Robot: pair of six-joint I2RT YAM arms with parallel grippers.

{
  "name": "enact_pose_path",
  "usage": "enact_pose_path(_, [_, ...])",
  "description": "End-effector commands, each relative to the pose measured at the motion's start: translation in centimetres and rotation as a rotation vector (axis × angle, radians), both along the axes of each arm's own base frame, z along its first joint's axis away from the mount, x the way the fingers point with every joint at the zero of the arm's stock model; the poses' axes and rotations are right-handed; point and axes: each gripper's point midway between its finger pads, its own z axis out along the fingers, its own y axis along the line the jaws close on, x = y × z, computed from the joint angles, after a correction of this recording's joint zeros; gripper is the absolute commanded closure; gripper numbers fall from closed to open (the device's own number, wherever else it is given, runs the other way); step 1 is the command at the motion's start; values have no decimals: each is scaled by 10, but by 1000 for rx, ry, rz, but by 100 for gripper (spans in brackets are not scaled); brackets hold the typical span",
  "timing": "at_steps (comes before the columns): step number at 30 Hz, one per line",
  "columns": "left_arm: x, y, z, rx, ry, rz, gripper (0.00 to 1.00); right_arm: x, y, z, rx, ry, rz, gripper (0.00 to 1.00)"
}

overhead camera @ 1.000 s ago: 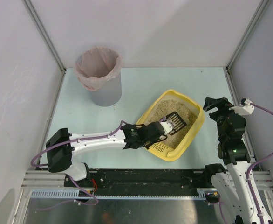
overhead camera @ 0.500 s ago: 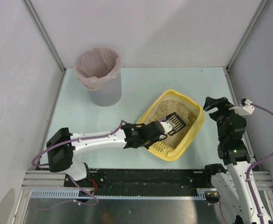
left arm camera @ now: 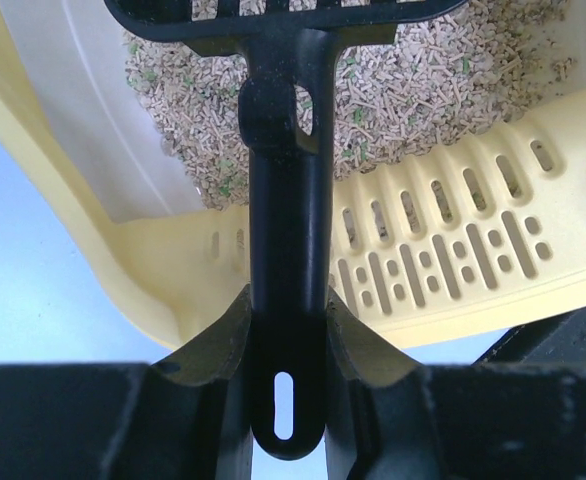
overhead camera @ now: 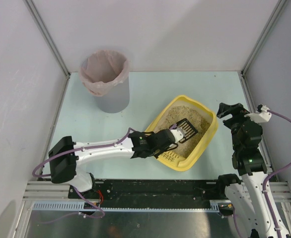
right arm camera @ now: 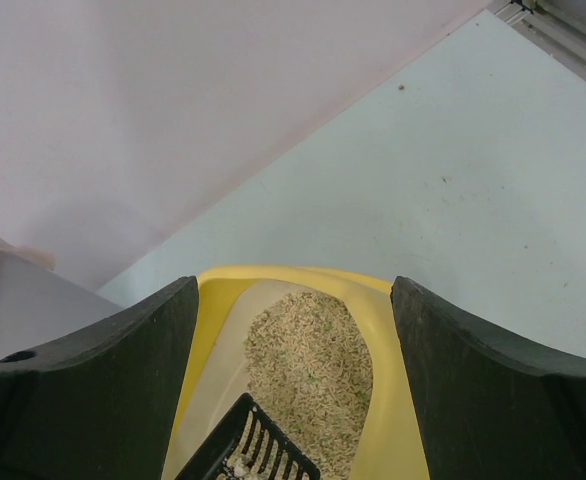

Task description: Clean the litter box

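Standing at the tabletop's [overhead camera: 150, 89] left rear, the grey bin [overhead camera: 108, 94] carries a pink liner. My left hand [left arm camera: 288, 350] is clamped on the black scoop [overhead camera: 187, 127] handle, its slotted head over litter inside the yellow litter box [overhead camera: 208, 141], right of centre. My right hand [overhead camera: 229, 110] hovers beside the box's right rim, fingers wide apart.

Bright, even, diffuse light; no glare, and shadows are faint and soft. Top view sharp throughout. Left wrist view: scoop handle [left arm camera: 288, 250] crisp, left fingers [left arm camera: 213, 350] soft-edged (olive tint on inner faces). Right wrist view: right fingers [right arm camera: 83, 380] dark, slightly blurred.
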Motion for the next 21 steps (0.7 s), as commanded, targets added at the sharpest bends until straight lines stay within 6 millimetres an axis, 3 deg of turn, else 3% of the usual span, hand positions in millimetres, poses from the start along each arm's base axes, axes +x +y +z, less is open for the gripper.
enact_pose_path(1, [6, -4, 40, -80, -70, -16, 100, -2, -3, 11, 5, -41, -17, 17])
enact_pose_path(6, [0, -4, 48, -100, -59, -56, 100, -2, -3, 10, 5, -40, -14, 18])
enact_pose_path(9, [7, 4, 51, -90, -59, -27, 100, -4, -2, 12, 6, -46, -12, 17])
enact_pose_path(14, [31, 25, 66, -119, -43, 60, 100, -8, -4, 15, 6, -58, -18, 17])
enact_pose_path(21, [70, 69, 94, -109, -60, 208, 100, -9, -3, 16, 8, -63, -15, 17])
